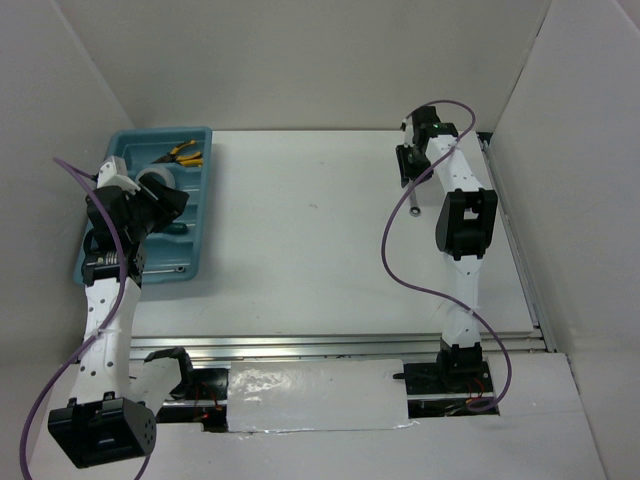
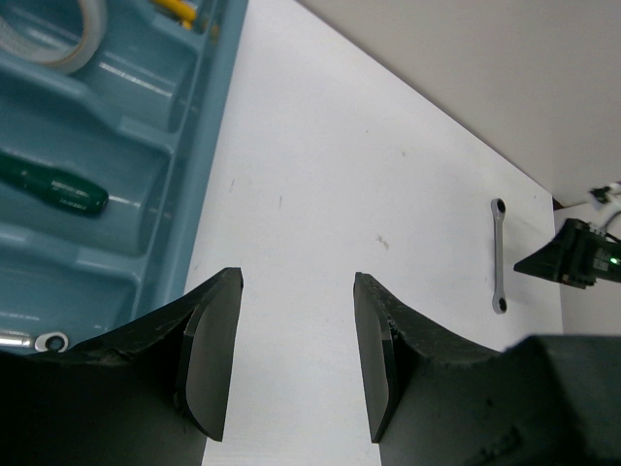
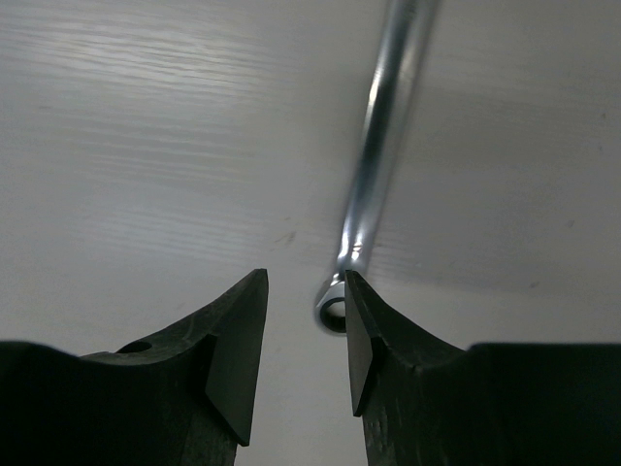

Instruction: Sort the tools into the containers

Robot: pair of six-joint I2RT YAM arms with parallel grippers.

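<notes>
The light blue tray (image 1: pixel 205 190) stands at the far left. It holds yellow-handled pliers (image 1: pixel 182 153), the white tape ring (image 1: pixel 155 176), the green-handled screwdriver (image 1: pixel 180 229) and a silver wrench, whose end shows in the left wrist view (image 2: pixel 41 342). My left gripper (image 1: pixel 176 207) is open and empty above the tray's right side. A second silver wrench (image 1: pixel 413 203) lies on the table at the far right. My right gripper (image 3: pixel 303 340) is open and low over that wrench (image 3: pixel 383 136). The wrench's ring end lies on the table below the fingers.
White walls enclose the table on the left, back and right. A metal rail (image 1: pixel 520 250) runs along the table's right edge. A purple cable (image 1: pixel 395 265) hangs beside the right arm. Bare white tabletop (image 1: pixel 310 240) lies between the tray and the right arm.
</notes>
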